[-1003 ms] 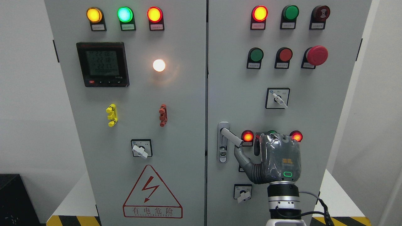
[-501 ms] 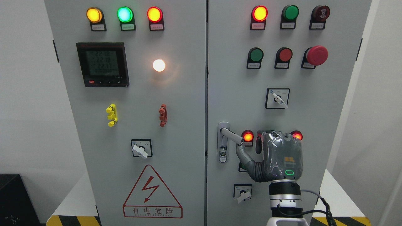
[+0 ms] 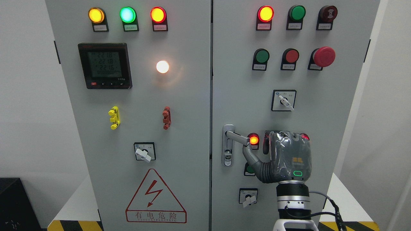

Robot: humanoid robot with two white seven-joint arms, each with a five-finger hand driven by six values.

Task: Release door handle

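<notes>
Grey sheet-metal cabinet (image 3: 179,106) fills the head view, its two doors meeting at a dark vertical seam just left of the door handle (image 3: 237,137). The handle's silver lever projects to the right from its escutcheon on the right door, near level and tilted slightly down, its free end reaching the lit red indicator lamp (image 3: 254,140). The right hand (image 3: 282,157) stands just right of the lever, back of the palm toward the camera, wrist entering from the bottom edge. Its thumb extends up and left, with the tip close under the lever's free end; contact there cannot be confirmed. The other fingers (image 3: 273,136) curl forward over the top of the palm, away from the lever, and close on nothing visible; their tips are hidden behind the hand. The hand body covers a second lamp (image 3: 305,137) at its upper right, of which only a red edge shows, and partly covers a green button (image 3: 249,169) beside the thumb base. Open door surface lies above the hand up to the rotary selector switch (image 3: 284,100). Below the thumb sits another selector switch (image 3: 248,196). White floor shows at the cabinet's lower right, with a black cable (image 3: 330,208) looping beside the wrist. Label print under the lamps is too small to read.
</notes>
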